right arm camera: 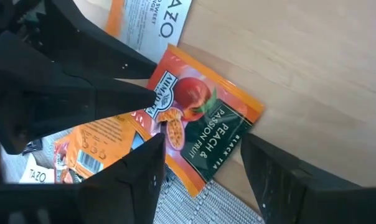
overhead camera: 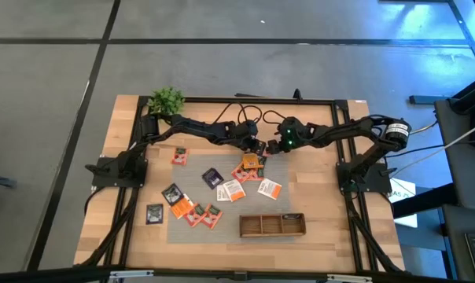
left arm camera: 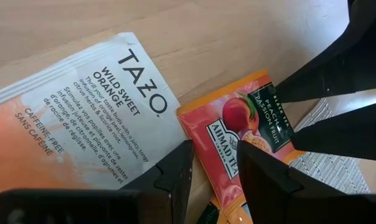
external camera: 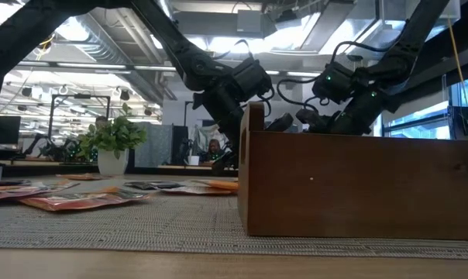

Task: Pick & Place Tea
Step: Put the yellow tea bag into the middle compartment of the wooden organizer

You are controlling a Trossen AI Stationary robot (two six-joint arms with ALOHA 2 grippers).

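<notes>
Both grippers meet over one orange sachet at the mat's far edge.

From above, the left gripper point(overhead camera: 257, 146) and right gripper point(overhead camera: 274, 146) nearly touch noses; only the wrist cameras show the labels: an orange peach tea sachet point(right arm camera: 203, 132) beside a white Tazo sachet point(left arm camera: 82, 118). The right fingers point(right arm camera: 129, 180) stand apart, released, astride the peach sachet. The left fingers point(left arm camera: 263, 174) are parted, gripping nothing. More sachets point(overhead camera: 194, 212) litter the grey mat point(overhead camera: 226, 228) near the wooden tray point(overhead camera: 272, 226).

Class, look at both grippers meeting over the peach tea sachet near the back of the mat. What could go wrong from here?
1. The left gripper and right gripper hang open over the same peach sachet; their fingers could collide.
2. The white Tazo sachet lies touching the peach one, so a grasp might drag or lift both.
3. The wooden tray lies across the mat; a loosely pinched sachet could drop short.
</notes>
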